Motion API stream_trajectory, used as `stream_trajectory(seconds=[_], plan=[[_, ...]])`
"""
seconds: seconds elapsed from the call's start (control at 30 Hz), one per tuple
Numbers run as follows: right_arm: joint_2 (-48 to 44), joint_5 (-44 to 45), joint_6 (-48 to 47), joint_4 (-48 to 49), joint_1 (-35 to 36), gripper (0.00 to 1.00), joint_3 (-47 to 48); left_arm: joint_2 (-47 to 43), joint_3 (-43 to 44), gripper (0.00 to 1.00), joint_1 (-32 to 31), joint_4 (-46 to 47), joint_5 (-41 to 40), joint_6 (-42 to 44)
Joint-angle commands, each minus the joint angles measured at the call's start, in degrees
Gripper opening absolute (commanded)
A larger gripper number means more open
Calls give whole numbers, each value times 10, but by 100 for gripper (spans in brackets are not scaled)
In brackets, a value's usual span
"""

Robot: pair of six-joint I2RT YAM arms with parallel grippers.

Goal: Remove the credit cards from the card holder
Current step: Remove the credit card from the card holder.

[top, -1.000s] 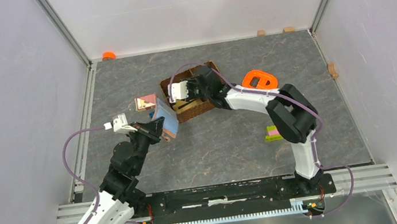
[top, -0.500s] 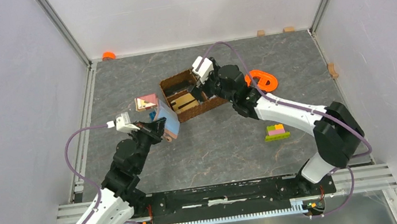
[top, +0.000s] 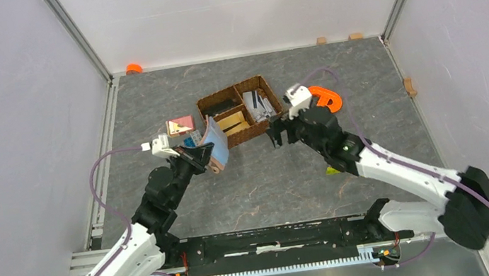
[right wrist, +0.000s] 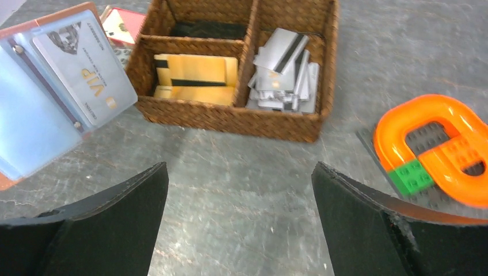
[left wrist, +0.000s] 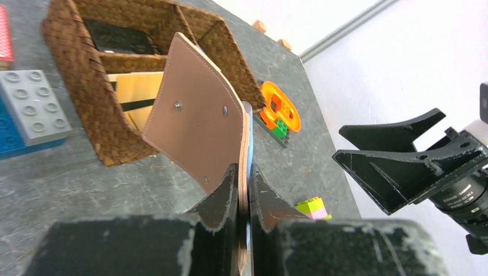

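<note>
Now, from above, the right end effector (top: 278, 135) is backing away from the basket (top: 255, 131), where it was reaching a second ago. It is hanging over the tabletop (top: 268, 178) just in front of the basket, jaws spread wide and carrying nothing. Grey cards (top: 257, 105) are lying in the compartment just beyond it, so one seems freshly dropped there. The left end effector (top: 203, 159) is moving slightly to the right, pinching the holder (top: 216, 142) upright beside the basket.

Through the left wrist, narrow jaws are clamping the holder's lower edge, with its brown back rising above them. The right end effector is moving off to the right, apart.

Through the right wrist, bare tabletop is showing between the wide jaws. Ahead and left, the open holder is still keeping one card (right wrist: 86, 69) in a clear sleeve, so the task is probably needing another pull.
</note>
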Motion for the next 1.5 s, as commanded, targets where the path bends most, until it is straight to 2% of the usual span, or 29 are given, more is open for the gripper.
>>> stream_trajectory(seconds=[0.0,0.13,0.33,0.43,0.5,0.53,0.57,0.6,0.67,0.7,0.87,1.13,1.37,1.47], plan=[[-93,67,45,70,-1,98,-101,55,8,2,1,93,82,-6],[-125,0,42,130,-2,98,-160,111,26,2,1,130,151,-1],[-110,-42,57,231,-2,98,-227,173,40,2,-3,188,230,1],[-107,-49,20,186,-12,98,-211,190,45,2,-4,215,261,3],[-93,-152,37,177,-58,98,-202,202,49,2,-5,229,286,3],[-85,-267,64,222,-91,98,-219,206,52,2,-6,237,296,3],[-71,-365,120,315,-130,98,-251,210,54,2,-7,240,304,3],[-56,-417,183,389,-166,98,-282,213,55,2,-7,244,310,3],[-29,-490,261,524,-210,98,-314,214,55,2,-8,251,317,3],[-21,-506,282,559,-217,98,-321,215,55,2,-9,256,320,3],[-19,-520,297,597,-218,98,-326,233,51,2,-11,325,374,-16],[-18,-544,338,684,-219,98,-340,267,42,2,-21,485,464,-76],[-22,-548,351,707,-218,98,-344,252,36,2,-37,528,482,-85],[-15,-570,396,789,-218,98,-347,246,37,2,-45,537,487,-90]])
